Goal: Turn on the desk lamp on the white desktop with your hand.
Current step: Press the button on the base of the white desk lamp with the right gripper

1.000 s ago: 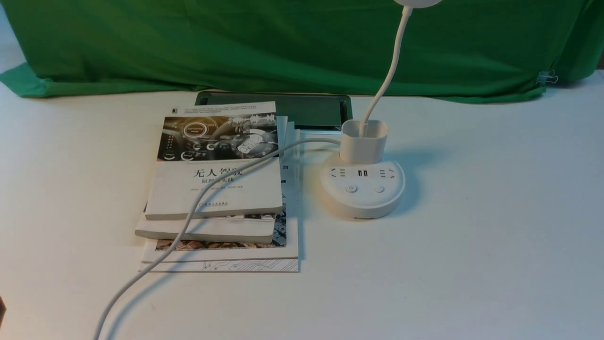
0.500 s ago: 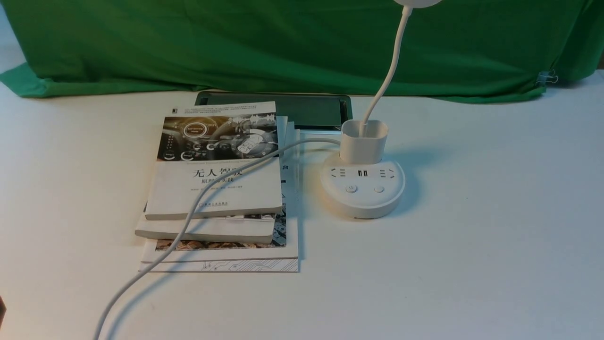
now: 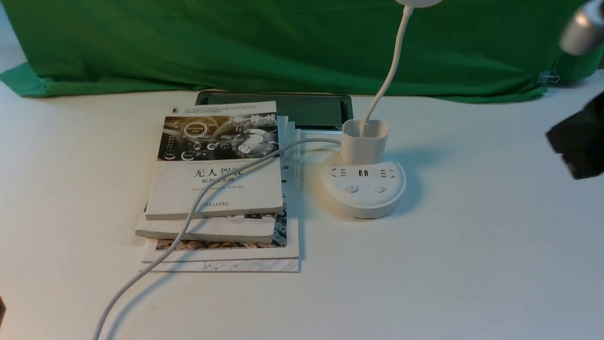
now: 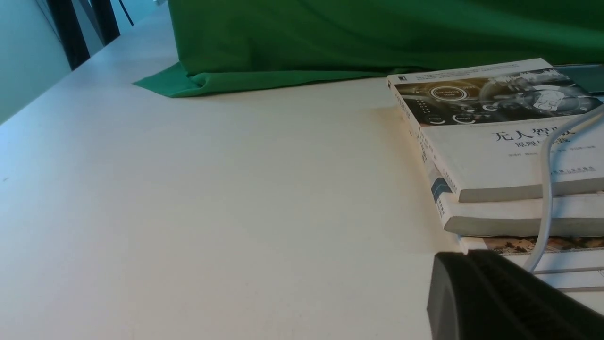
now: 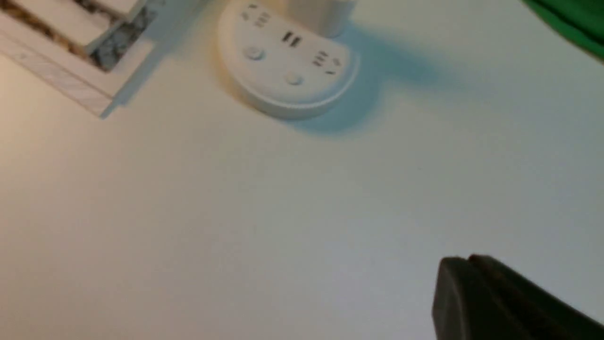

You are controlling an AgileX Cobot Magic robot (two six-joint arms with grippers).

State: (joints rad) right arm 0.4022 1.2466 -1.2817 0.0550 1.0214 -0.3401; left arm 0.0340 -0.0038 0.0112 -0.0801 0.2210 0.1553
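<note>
Front view has the desk lamp (image 3: 362,189) standing on the white bench (image 3: 472,264) near the middle. Its round base sits just beside a stack of books (image 3: 217,198) on the robot's left, and two round buttons (image 3: 351,189) show on the near side of the base. Its white cord (image 3: 188,222) trails over the top book and runs off the near edge of the picture. The right end effector (image 3: 573,141) is a blurred black block at the right edge, raised above the bench and well apart from the lamp. In the right wrist view its fingers (image 5: 472,302) look pressed together with nothing between them. The left end effector (image 4: 465,283) is low over the bench near the books, and likewise looks closed and empty. A green cloth (image 3: 236,47) hangs behind.
</note>
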